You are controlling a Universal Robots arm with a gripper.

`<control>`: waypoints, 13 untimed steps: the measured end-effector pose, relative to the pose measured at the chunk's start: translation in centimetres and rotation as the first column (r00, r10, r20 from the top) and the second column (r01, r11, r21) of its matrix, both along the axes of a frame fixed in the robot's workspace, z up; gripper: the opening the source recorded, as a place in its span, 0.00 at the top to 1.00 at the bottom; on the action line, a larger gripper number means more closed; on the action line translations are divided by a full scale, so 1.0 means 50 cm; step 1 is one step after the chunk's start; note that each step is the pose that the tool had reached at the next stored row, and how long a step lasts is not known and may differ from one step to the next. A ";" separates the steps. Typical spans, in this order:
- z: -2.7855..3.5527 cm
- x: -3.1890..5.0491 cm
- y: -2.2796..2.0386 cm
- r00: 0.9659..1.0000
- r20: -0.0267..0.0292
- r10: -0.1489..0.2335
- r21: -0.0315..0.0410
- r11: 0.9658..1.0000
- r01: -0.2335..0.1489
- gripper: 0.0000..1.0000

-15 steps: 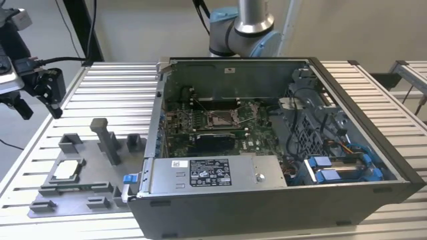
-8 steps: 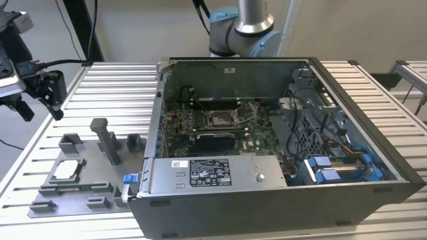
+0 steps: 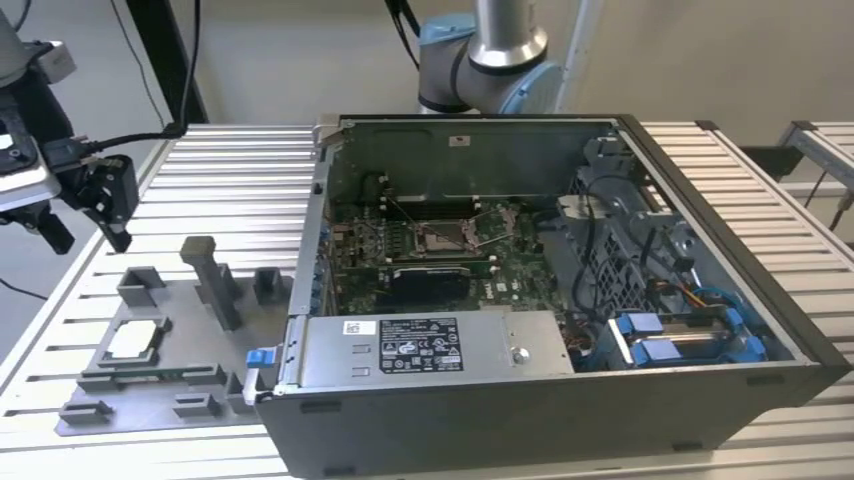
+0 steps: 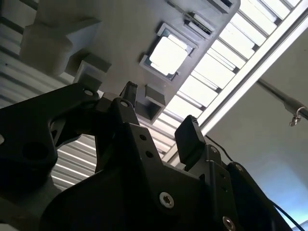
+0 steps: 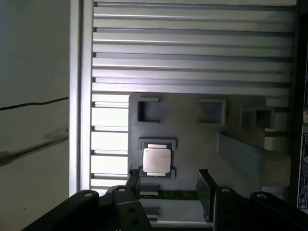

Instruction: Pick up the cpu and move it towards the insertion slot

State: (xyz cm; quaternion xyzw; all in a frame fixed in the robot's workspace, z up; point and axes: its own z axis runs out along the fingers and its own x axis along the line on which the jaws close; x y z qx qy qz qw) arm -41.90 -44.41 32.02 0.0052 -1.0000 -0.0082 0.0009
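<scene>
The cpu point(image 3: 134, 340) is a flat silvery square lying in a recess of the grey fixture plate point(image 3: 160, 400), at the exterior view's left. My gripper point(image 3: 88, 238) hangs open and empty well above it, toward the table's far left edge. In both wrist views the cpu point(image 4: 168, 55) point(image 5: 157, 160) lies beyond the dark fingertips point(image 5: 204, 185), and nothing sits between them. The insertion slot point(image 3: 438, 237), a silver-framed socket with a brownish pin field, sits on the green board inside the open computer case point(image 3: 561, 400).
A tall grey post point(image 3: 214, 285) and low blocks point(image 3: 142, 288) rise from the fixture plate near the cpu. The case's left wall point(image 3: 315, 230) stands between plate and socket. The arm's base point(image 3: 481, 60) is behind the case. The slatted table point(image 3: 240, 160) runs under everything.
</scene>
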 end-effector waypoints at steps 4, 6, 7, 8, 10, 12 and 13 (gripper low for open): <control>-0.011 0.000 0.0000 1.000 0.000 0.000 -0.007 1.000 0.000 0.00; -0.015 0.000 0.0001 1.000 0.000 0.000 -0.010 1.000 0.000 0.00; -0.017 0.000 0.0000 1.000 0.000 0.000 -0.011 1.000 0.000 0.00; -0.019 0.000 0.0000 1.000 0.000 0.000 -0.011 1.000 0.000 0.00; -0.026 0.000 0.0001 1.000 0.000 0.000 -0.012 1.000 0.000 0.00; -0.033 0.000 0.0000 1.000 0.000 0.000 -0.012 1.000 0.000 0.00; -0.037 0.000 0.0001 1.000 0.000 0.000 -0.012 1.000 0.000 0.00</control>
